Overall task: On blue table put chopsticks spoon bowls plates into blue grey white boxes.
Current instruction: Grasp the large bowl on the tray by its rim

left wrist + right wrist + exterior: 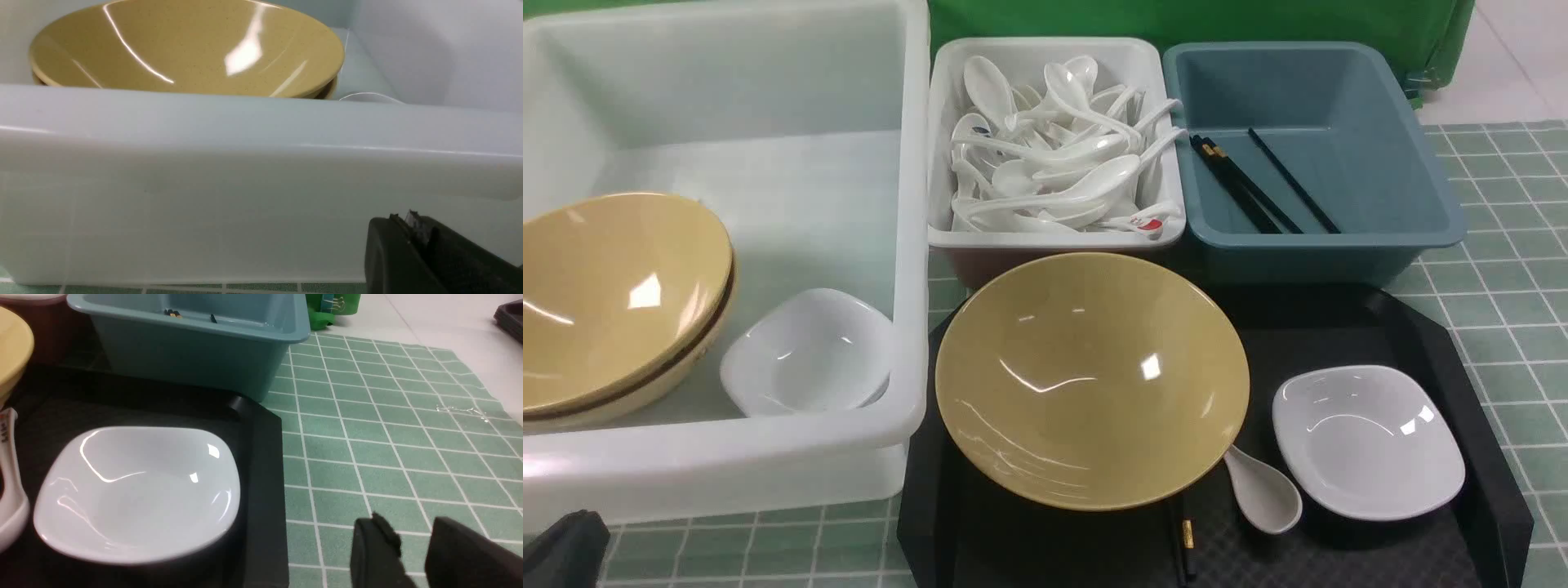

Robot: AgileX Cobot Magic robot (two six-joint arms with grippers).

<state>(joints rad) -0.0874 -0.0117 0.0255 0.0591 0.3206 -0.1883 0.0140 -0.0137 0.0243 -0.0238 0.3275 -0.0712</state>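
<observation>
While plate [139,494] rests on tray [264,490], right fingers [378,547] hang apart.

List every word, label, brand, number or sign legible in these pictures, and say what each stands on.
No text can be read with certainty.
Spoon handle on the black tray: red and dark marks, too small and cut off by the picture's edge to read.
White soup spoon in the white bin: a red mark with small marks beside it, too small to read.
Another spoon in that bin: a small dark blue mark, unreadable.
</observation>
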